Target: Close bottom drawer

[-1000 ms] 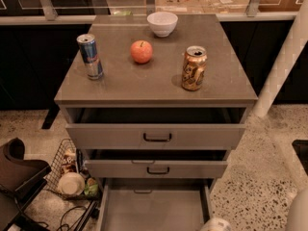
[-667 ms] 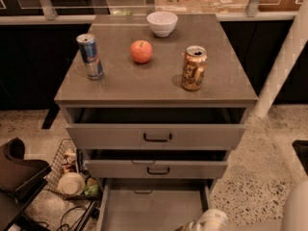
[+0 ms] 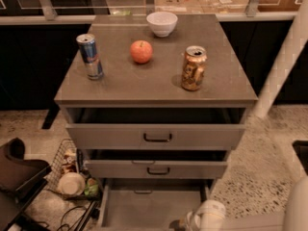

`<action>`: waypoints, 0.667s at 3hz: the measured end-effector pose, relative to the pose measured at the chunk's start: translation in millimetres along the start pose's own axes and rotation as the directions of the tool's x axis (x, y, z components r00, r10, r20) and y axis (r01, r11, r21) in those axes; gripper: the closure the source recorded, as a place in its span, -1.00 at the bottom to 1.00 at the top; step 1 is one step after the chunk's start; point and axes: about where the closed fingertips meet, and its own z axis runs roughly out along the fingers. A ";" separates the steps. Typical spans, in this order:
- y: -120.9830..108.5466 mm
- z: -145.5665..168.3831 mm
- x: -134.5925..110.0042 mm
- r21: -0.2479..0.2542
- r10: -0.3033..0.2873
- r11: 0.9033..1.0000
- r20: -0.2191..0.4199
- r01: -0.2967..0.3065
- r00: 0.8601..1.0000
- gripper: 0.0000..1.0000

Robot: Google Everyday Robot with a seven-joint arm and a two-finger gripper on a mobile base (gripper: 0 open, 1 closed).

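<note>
The gripper [image 3: 193, 220] is being brought in from the lower right. It is now being seen further over the open bottom drawer [image 3: 144, 208] than a second ago, when only its tip was showing at the frame's lower edge. Whether it is open or closed cannot be told.

The bottom drawer is being left pulled well out. Its plain grey inside is lying just left of and beyond the gripper, and its front is being cut off by the lower edge. No contact with the drawer is being shown, so the approach is judged to be under way and the closing push not yet begun.

Beyond the gripper, the middle drawer [image 3: 192, 170] and the top drawer [image 3: 106, 136] are being left slightly open. Farther still, a gold can [image 3: 193, 69], a blue can [image 3: 90, 57], an apple [image 3: 141, 51] and a white bowl [image 3: 162, 23] are being carried on the cabinet top [image 3: 144, 83].
</note>
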 end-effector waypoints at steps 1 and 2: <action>2.1 -0.5 -0.8 0.000 0.000 1.000 0.000 0.000 1.000 1.00; -39.1 -20.2 -0.7 0.070 -0.065 0.995 -0.020 0.066 0.998 1.00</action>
